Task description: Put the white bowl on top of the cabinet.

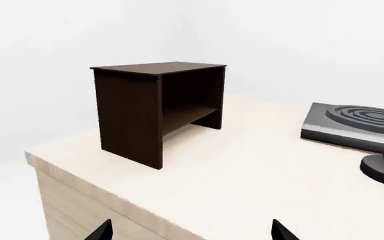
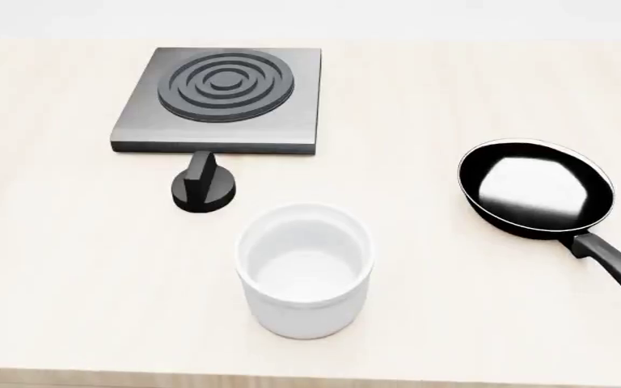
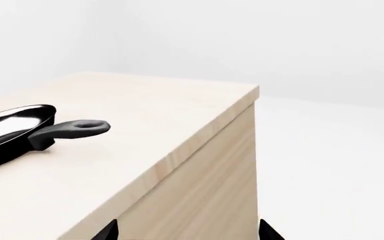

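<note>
The white bowl stands upright at six o'clock on the counter; the cabinet lies toward nine o'clock, nearer the wide-open, empty left end effector.

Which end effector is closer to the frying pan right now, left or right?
Likely the right. Its wrist view shows the frying pan close by on the table, handle toward the camera. The left end effector faces the cabinet and stove plate; no pan appears there.
</note>
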`<state>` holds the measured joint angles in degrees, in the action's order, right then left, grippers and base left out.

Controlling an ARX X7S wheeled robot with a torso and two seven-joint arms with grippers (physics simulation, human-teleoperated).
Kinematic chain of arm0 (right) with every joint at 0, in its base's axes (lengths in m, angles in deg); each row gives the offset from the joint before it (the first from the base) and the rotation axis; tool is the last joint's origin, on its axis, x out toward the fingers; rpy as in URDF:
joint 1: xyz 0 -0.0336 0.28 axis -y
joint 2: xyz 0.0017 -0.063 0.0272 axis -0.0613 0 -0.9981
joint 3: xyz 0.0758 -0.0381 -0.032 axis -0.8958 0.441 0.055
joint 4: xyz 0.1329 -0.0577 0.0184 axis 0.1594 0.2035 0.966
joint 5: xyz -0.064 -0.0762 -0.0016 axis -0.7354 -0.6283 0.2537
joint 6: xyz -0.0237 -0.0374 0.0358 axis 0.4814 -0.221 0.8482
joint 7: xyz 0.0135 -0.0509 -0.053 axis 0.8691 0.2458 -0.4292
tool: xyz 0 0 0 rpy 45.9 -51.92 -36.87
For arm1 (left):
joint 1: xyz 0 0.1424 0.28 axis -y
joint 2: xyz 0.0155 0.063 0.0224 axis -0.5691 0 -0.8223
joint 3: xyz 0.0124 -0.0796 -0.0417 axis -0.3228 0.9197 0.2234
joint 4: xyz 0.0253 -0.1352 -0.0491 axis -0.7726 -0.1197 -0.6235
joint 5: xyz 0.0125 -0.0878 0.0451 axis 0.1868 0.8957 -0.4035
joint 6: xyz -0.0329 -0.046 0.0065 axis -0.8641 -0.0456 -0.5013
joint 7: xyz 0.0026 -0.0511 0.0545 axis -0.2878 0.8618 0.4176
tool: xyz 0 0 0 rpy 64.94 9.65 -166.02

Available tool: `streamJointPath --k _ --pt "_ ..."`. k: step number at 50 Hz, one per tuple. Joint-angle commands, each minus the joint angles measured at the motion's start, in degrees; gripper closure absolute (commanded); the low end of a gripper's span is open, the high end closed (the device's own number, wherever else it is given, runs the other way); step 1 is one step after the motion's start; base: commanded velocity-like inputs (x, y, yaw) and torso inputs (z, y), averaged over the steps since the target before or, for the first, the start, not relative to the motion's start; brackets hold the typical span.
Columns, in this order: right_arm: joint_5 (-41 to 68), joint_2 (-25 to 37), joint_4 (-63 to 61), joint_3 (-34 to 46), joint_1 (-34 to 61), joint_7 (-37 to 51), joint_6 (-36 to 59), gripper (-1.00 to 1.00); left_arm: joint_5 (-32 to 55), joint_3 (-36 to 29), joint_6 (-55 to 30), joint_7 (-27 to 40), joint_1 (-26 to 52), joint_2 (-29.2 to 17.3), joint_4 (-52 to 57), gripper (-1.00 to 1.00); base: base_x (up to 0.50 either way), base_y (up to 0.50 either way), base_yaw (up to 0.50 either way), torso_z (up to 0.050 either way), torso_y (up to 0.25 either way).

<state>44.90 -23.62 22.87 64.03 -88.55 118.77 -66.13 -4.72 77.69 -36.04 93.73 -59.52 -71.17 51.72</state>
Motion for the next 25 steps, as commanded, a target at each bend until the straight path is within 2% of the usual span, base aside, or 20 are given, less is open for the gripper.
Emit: streamJointPath --k 1,13,19,25 --pt "1.5 0.8 0.8 0.7 -0.2 2.4 -0.8 -1.0 1.7 10.6 3.0 11.2 -5.5 1.1 8.0 -1.0 0.0 0.0 0.0 0.0 0.0" --pt "2.4 1.7 1.0 1.7 -0.3 3.2 -1.0 -1.0 8.2 20.1 4.3 16.5 -13.4 1.2 15.5 -1.0 0.0 0.0 0.0 0.0 0.0" --pt "2.4 2.3 0.7 2.5 -0.3 3.2 -1.1 -1.0 14.2 26.4 11.4 19.1 -18.3 3.4 16.5 -1.0 0.0 0.0 0.0 0.0 0.0" --pt "2.7 2.8 0.6 3.2 -0.4 3.1 -1.3 -1.0 15.6 26.1 15.6 24.1 -19.9 3.3 14.9 -1.0 0.0 0.0 0.0 0.0 0.0"
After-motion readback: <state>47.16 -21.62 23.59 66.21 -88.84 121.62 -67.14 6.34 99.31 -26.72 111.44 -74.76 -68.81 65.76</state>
